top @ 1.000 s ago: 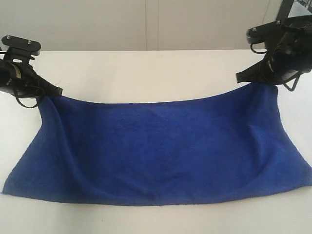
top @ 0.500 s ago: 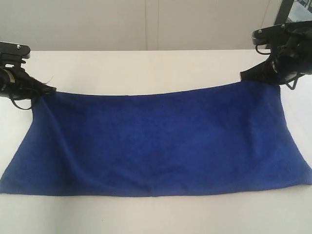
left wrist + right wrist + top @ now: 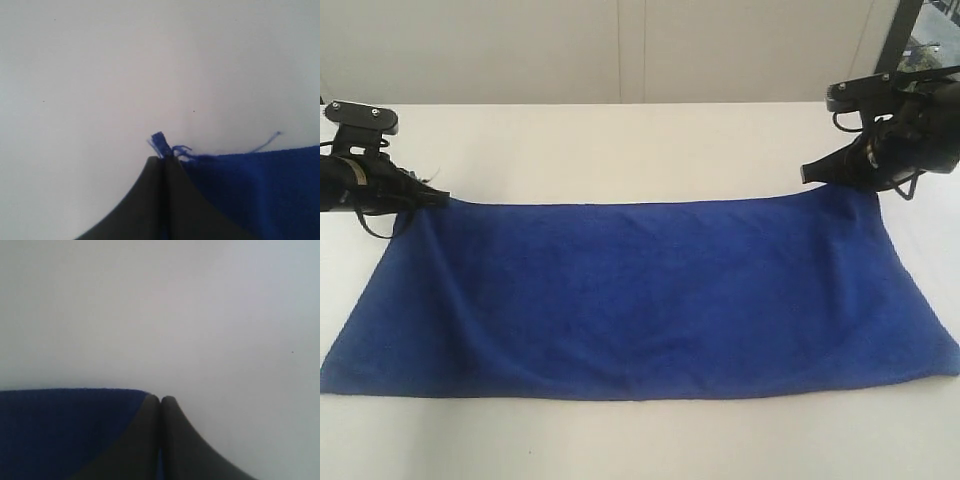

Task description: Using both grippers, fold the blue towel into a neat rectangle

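Observation:
The blue towel [image 3: 640,295] lies spread wide on the white table, its far edge pulled nearly straight between my two grippers. My left gripper [image 3: 438,197] is shut on the towel's far left corner; in the left wrist view the gripper [image 3: 162,159] pinches the towel [image 3: 260,185], with a frayed blue tuft sticking out past the tips. My right gripper [image 3: 810,172] is shut on the far right corner; in the right wrist view the gripper [image 3: 160,399] has the cloth [image 3: 60,430] running into its closed jaws. The near edge rests on the table.
The white table [image 3: 620,145] stretches behind the towel up to a pale wall. A dark frame [image 3: 900,30] stands at the back right behind the right arm.
The far edge has gone from sagging to nearly straight and lower, close to the table. Both grippers have kept hold of their corners, and the towel lies flatter.

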Robot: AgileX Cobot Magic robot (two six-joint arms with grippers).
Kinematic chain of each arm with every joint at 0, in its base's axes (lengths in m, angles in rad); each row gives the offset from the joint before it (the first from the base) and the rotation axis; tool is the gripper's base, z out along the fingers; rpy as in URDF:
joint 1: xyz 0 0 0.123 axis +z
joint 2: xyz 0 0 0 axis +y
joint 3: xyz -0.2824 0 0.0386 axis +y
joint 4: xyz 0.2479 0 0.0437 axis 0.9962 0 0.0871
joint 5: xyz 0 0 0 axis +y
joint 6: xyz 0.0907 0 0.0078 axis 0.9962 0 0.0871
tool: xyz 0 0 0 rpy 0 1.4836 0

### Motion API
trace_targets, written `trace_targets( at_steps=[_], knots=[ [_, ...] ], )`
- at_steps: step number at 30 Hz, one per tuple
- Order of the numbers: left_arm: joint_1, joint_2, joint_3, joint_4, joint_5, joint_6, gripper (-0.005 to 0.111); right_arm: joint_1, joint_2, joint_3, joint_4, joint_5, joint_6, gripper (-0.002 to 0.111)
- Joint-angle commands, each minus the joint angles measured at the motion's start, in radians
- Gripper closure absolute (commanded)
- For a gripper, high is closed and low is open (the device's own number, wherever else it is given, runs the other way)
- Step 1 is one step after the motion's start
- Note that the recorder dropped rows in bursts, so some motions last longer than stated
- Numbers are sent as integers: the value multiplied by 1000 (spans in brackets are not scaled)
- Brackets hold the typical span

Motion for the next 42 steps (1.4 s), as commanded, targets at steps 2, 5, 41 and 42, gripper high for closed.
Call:
trace_targets(
  at_steps=[2, 5, 41, 42],
  knots=[
    [2, -1, -1, -3, -14, 21, 107, -9, 15, -3, -11, -14, 4, 108],
    [2, -1, -1, -7, -16, 21, 102, -9, 15, -3, -11, -14, 4, 102],
    [2, -165, -1, -16, 275, 88, 48, -7, -171, 6, 261, 198, -116, 81],
    [2, -170, -1, -16, 291, 83, 48, -7, -171, 6, 272, 206, -127, 81]
  ],
)
